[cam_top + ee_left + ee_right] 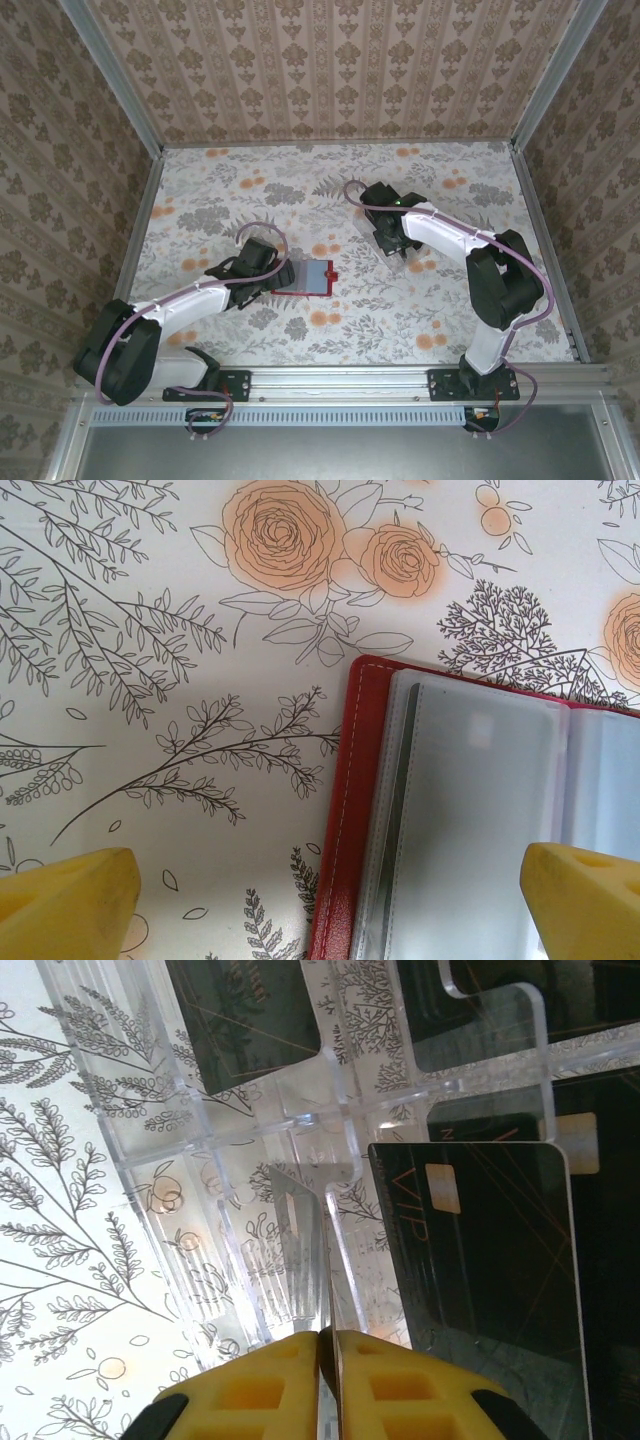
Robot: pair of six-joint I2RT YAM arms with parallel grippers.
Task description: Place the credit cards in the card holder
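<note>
Right claw (pixel 328 1360), jaws together, at clear tray (pixel 200 1145) of black credit cards (pixel 480 1290)

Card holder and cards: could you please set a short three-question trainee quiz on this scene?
1. True or false: the card holder lies open on the table, with its clear sleeves showing.
2. Which describes the left gripper? A: shut on a card. B: open above the card holder's left edge. C: shut on the snap.
3. Fill in: the black credit cards lie in a ____ divided tray in front of the right gripper.

Key: 1 true; 2 B; 3 clear.
</note>
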